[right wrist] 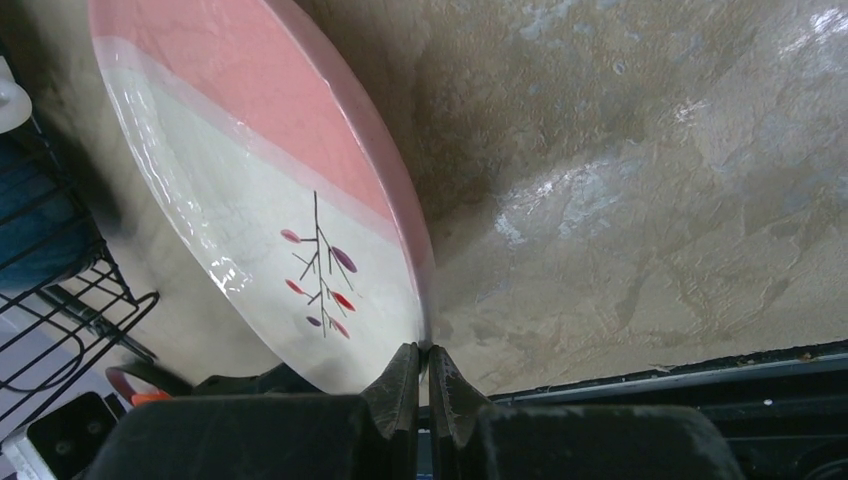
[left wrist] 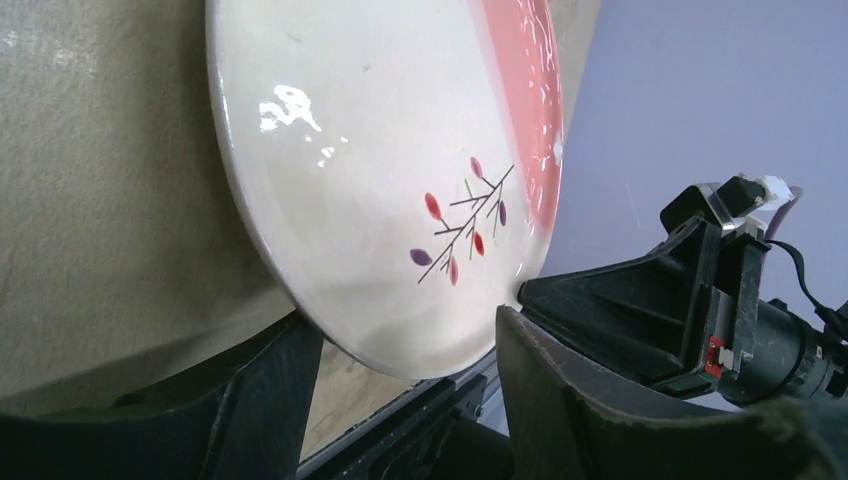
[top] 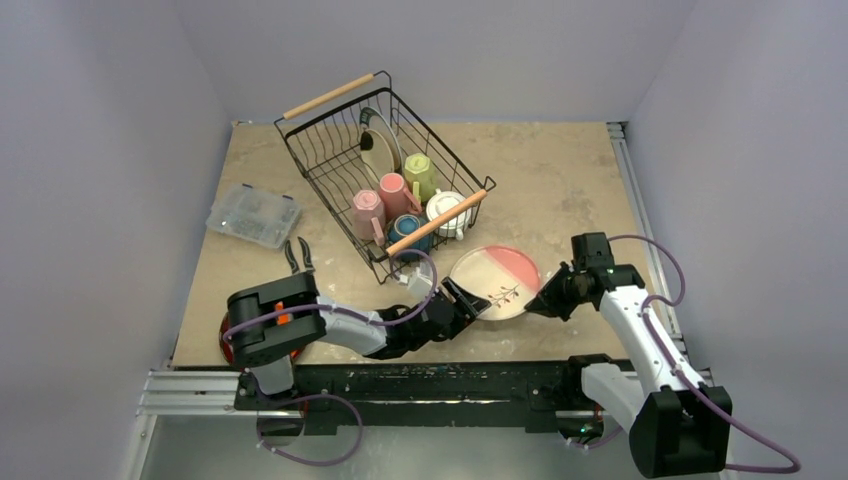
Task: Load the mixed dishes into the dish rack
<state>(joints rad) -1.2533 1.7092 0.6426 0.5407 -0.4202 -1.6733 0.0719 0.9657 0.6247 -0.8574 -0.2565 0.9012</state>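
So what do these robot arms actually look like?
The left arm and right arm have white links between chunky black joints, with purple cables looping alongside. The left has an orange mark by one joint. The left end effector and right end effector are black, each with two tapered fingers.
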